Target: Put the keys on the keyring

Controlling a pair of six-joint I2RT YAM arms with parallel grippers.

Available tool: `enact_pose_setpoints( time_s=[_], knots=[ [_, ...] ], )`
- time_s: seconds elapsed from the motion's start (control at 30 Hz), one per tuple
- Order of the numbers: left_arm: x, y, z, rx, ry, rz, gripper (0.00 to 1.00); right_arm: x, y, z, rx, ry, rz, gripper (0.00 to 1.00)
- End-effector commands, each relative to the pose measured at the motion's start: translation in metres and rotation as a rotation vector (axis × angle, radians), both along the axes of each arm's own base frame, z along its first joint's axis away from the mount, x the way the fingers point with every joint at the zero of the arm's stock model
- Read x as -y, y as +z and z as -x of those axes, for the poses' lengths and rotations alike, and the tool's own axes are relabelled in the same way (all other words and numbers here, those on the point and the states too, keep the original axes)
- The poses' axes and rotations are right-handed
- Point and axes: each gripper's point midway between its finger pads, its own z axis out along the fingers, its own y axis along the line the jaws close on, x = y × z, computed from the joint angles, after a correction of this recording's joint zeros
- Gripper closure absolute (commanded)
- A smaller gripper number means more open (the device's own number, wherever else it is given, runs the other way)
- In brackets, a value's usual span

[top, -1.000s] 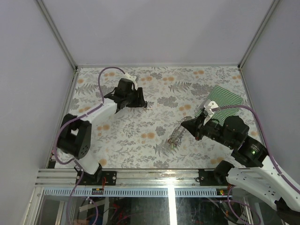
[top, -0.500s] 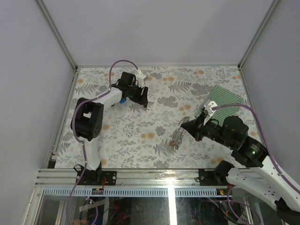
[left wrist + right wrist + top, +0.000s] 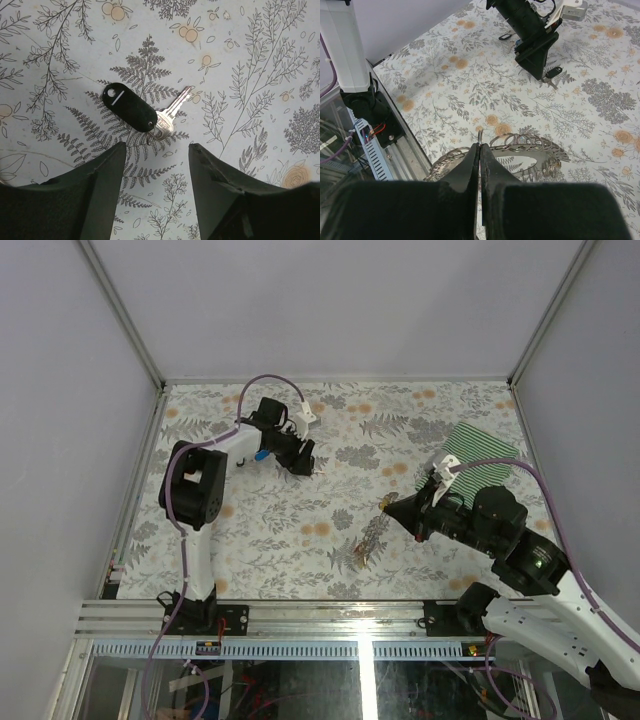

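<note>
A key with a black plastic head [image 3: 129, 107] and a silver blade lies flat on the floral tabletop. My left gripper [image 3: 156, 150] hovers just short of it, open, with a finger on each side. The same key shows in the top view [image 3: 318, 469] and in the right wrist view [image 3: 553, 74]. The keyring [image 3: 371, 534] is a large flat silver ring hung with several small wire rings [image 3: 530, 142]. My right gripper [image 3: 480, 146] is shut on one small wire ring at the keyring's edge and holds that side up off the table. A blue-headed key [image 3: 260, 453] lies beside the left arm.
A green striped cloth [image 3: 483, 450] lies at the far right of the table behind my right arm. The aluminium frame rail [image 3: 350, 615] runs along the near edge. White walls close in the left, right and back sides.
The left arm's elbow has swung in towards the table and its wrist has turned, with the gripper staying over the black key. The right gripper has shifted slightly left, tilting the keyring.
</note>
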Motion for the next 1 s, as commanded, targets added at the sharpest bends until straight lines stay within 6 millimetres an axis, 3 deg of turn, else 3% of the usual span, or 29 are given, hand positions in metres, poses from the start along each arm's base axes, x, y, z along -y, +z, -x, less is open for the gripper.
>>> enact_pose_setpoints(
  time_s=[0.0,0.7,0.97],
  knots=[
    [0.001,0.01,-0.012,0.048,-0.057,0.025,0.46,-0.006,0.035,0.001,0.066,0.024,-0.094,1.0],
    [0.008,0.001,-0.009,-0.038,-0.108,0.038,0.51,-0.009,0.035,0.001,0.067,0.034,-0.093,1.0],
    [0.007,-0.001,-0.007,-0.046,-0.107,0.03,0.61,-0.009,0.035,0.001,0.067,0.034,-0.093,1.0]
  ],
)
